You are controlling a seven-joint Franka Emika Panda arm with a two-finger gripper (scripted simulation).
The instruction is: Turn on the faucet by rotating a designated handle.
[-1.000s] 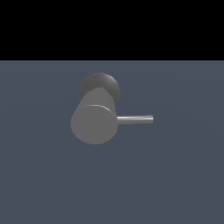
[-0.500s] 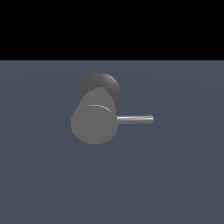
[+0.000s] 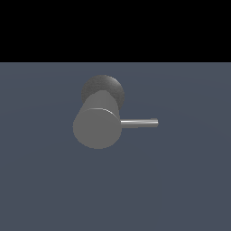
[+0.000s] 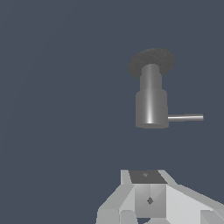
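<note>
Showing the scene in label: value form.
Faucet (image 3: 97,127): centre of the exterior view; flat round end faces the camera, hiding most of the dark base (image 3: 103,86) at 12 o'clock.
Handle (image 3: 139,123): points to 3 o'clock from the cylinder; nothing touches it.
Gripper (image 4: 148,210): cut off by the wrist view's edge, fingertips in view; apart or together cannot be told; well apart from the faucet.
Writing: none legible.
Floor (image 3: 45,180): plain blue-grey.
</note>
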